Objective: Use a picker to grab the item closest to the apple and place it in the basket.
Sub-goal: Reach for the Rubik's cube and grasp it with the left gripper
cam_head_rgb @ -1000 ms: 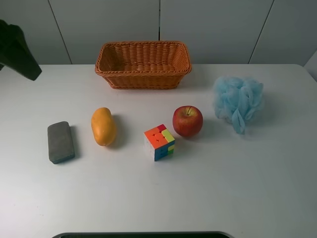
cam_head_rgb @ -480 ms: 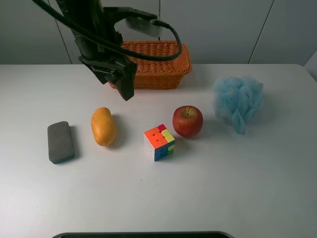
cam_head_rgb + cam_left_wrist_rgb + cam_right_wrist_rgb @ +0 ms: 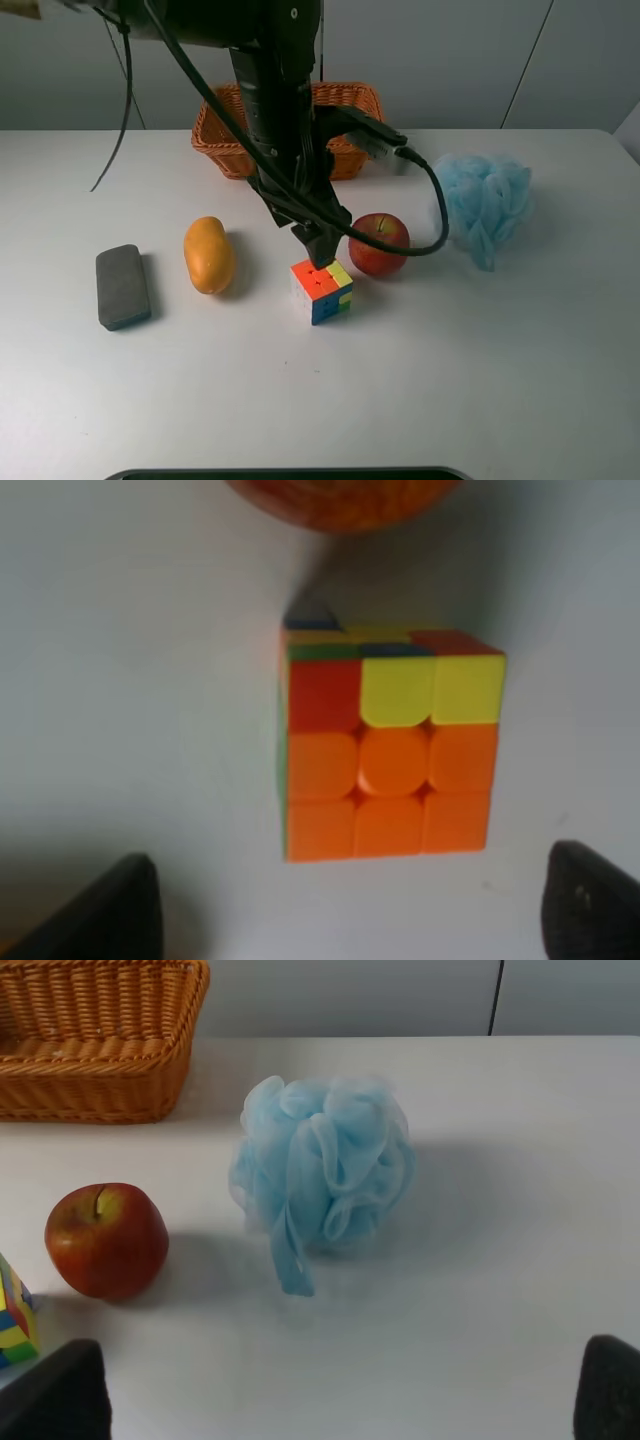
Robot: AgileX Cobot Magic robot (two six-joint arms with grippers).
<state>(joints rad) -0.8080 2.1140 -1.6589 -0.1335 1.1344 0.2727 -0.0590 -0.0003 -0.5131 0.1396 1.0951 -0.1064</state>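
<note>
A multicoloured puzzle cube (image 3: 322, 290) sits on the white table just left of and in front of a red apple (image 3: 380, 243). My left gripper (image 3: 320, 256) hangs directly over the cube, still several centimetres above its top. In the left wrist view the cube (image 3: 390, 750) lies between the spread fingertips (image 3: 110, 910) of this gripper (image 3: 350, 920), which is open and empty; the apple's edge (image 3: 340, 500) shows beyond. The wicker basket (image 3: 215, 140) stands at the back, partly hidden by the arm. My right gripper (image 3: 330, 1410) is open and empty, away from the objects.
A yellow mango (image 3: 208, 254) and a grey eraser (image 3: 123, 286) lie left of the cube. A blue bath pouf (image 3: 482, 203) sits right of the apple. The right wrist view shows the pouf (image 3: 325, 1175), apple (image 3: 107, 1240), cube corner (image 3: 15, 1315) and basket (image 3: 90, 1050).
My left arm has swung in from the far left, passed in front of the basket and come down over the cube. The objects have not moved.
</note>
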